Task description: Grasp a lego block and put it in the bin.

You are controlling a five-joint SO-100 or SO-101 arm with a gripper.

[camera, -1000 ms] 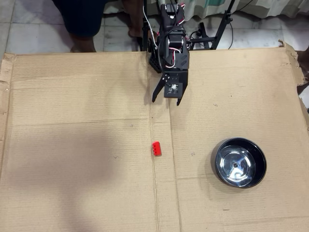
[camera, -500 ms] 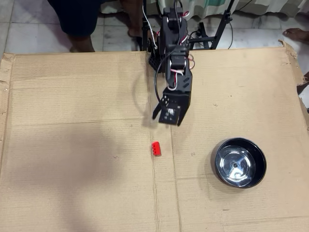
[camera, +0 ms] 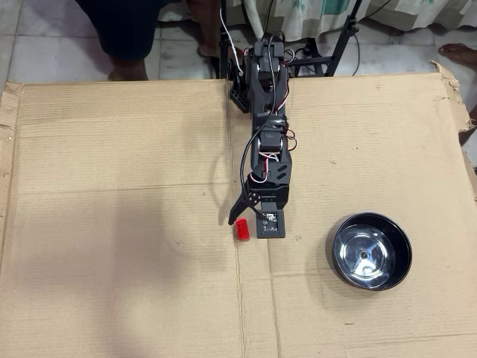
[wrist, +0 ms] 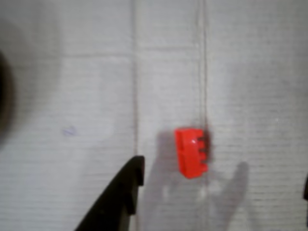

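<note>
Overhead view: a table (camera: pixel 112 224) covered with brown corrugated cardboard is seen, with the black arm (camera: pixel 267 112) extended from its base at the far edge toward the middle of the sheet. The gripper (camera: pixel 244 224) is held over the cardboard with its jaws spread apart, one thin pointed finger angled out to the left and the other, broader one on the right. The lego block (camera: pixel 241 230), small and bright red, is seen lying on the cardboard between the two fingers, just beside a crease in the sheet, and it is not gripped. The bin (camera: pixel 370 251), a round bowl black outside and shiny silver inside, is placed well apart to the right of the block and slightly nearer. In the wrist view, the lego block (wrist: pixel 191 152) is shown lying on the cardboard with its studs turned to the right, and one dark finger (wrist: pixel 120 197) is seen at the lower left, clear of the block, with a gap between them.
</note>
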